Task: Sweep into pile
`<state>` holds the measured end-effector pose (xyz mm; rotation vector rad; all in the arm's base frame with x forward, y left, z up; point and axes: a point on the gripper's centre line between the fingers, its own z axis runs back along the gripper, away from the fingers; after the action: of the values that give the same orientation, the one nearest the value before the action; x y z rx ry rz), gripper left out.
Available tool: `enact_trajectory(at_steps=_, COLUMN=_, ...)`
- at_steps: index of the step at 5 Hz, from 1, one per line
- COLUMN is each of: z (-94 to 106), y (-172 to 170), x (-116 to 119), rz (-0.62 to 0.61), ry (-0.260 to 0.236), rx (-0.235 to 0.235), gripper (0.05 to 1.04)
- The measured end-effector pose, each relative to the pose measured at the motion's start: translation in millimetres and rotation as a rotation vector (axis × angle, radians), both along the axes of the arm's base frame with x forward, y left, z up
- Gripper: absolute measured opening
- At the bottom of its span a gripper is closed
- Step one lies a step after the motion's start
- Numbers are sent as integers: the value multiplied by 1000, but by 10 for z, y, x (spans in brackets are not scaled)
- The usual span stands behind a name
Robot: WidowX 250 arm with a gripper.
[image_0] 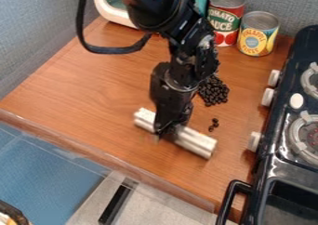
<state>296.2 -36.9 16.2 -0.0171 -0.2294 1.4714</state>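
Camera view: clamped on a ridged, whitish bar (195,141), the black two-finger claw (166,132) should gently sweep small black beans (215,121) alongside, bar flat.

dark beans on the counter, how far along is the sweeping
Most of the dark beans already look gathered in one heap beside the arm. In hand: the white ribbed bar, held by the gripper. Left: a few stray beans between heap and bar.
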Motion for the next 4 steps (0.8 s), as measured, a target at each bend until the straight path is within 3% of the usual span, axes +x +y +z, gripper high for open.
enact_trajectory(at_steps=4, z=-7, y=33, x=457, rz=104, ry=-75, rx=4, gripper=365)
